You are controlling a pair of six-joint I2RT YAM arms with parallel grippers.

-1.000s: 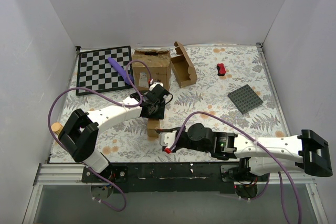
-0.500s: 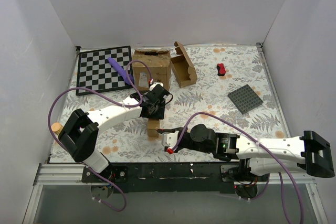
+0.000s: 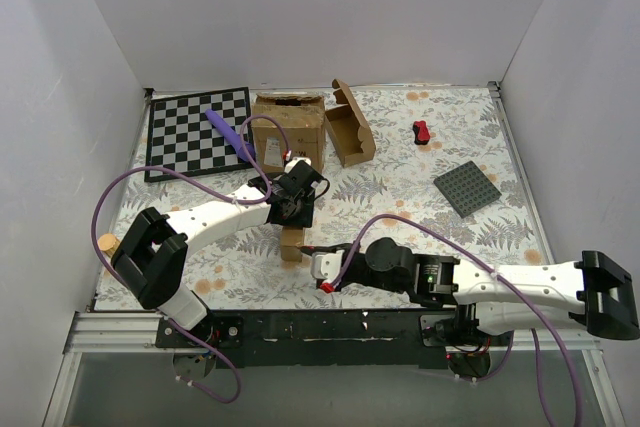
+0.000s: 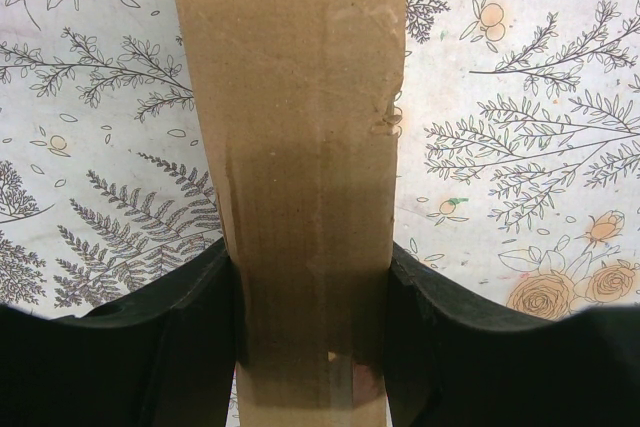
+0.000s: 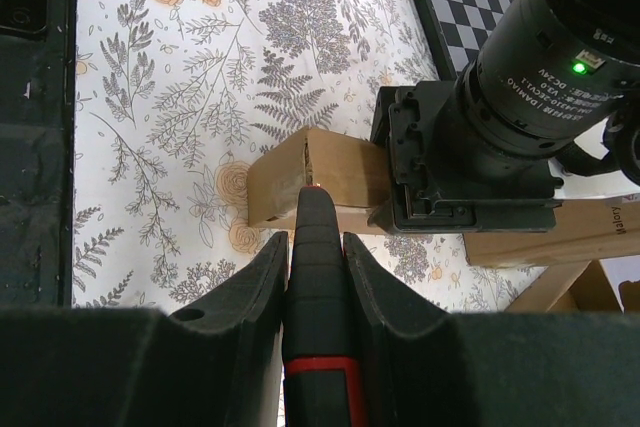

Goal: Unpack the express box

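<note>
Pincer of the right arm [image 5: 316, 259], low over the near edge of the desk [image 3: 400, 197], is clamped on a slim black tool [image 5: 318, 297] with a red band. The tool's tip points at the express box [image 5: 300, 182] and sits right at its near face; contact cannot be told. That box lies flat on the floral cloth, just in front of the left arm's wrist. The left pincer [image 4: 310, 332] grips it, one black finger [image 4: 190, 332] pressed against each long side. Farther back stand a large printed carton [image 3: 290, 129] and, just to its right, an open brown mailer [image 3: 350, 127]. A chessboard [image 3: 195, 132] lies to the carton's left, with a purple stick [image 3: 228, 132] across it.
</note>
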